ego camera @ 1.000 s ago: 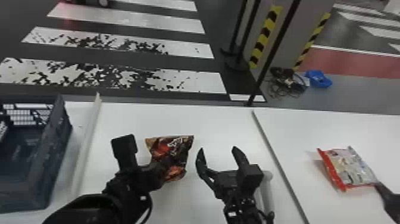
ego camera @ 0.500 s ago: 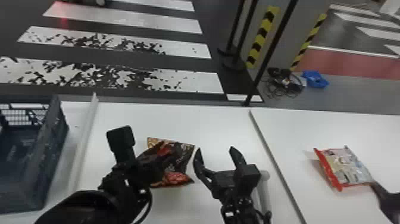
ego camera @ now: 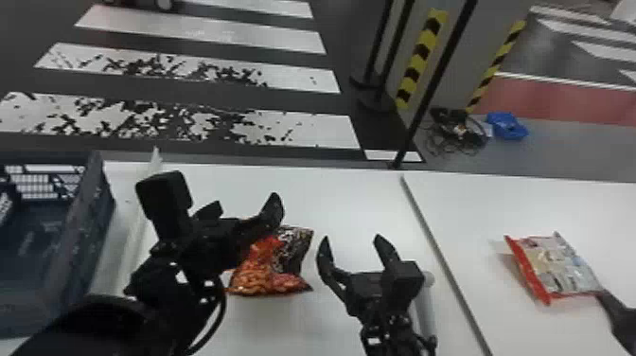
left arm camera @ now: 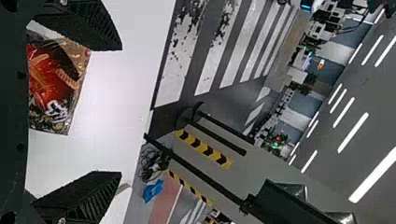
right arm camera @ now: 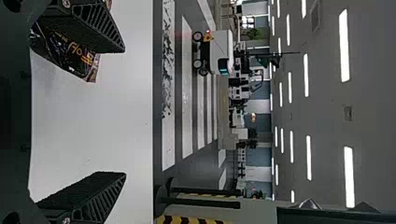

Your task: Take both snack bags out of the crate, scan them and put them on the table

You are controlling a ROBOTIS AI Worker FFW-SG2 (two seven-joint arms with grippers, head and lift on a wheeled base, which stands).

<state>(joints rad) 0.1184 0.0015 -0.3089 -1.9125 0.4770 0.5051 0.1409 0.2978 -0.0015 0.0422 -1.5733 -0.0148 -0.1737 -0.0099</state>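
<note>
Our left gripper [ego camera: 242, 206] has swung round from across the red-and-black snack bag [ego camera: 269, 279]; its fingers stand wide apart, grasping nothing. The right gripper [ego camera: 351, 238] is spread and empty too. The bag, between them, seems to rest on the white table [ego camera: 352, 199], outside the crate [ego camera: 85, 236]. The red-edged snack bag [ego camera: 560, 267] lies well to the right. We judge the nearer bag free to regrasp (scanned or not, we cannot tell).

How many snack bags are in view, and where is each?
2: a dark bag by the left end effector, a red-edged bag on the table's right part. The crate may hide more.
</note>
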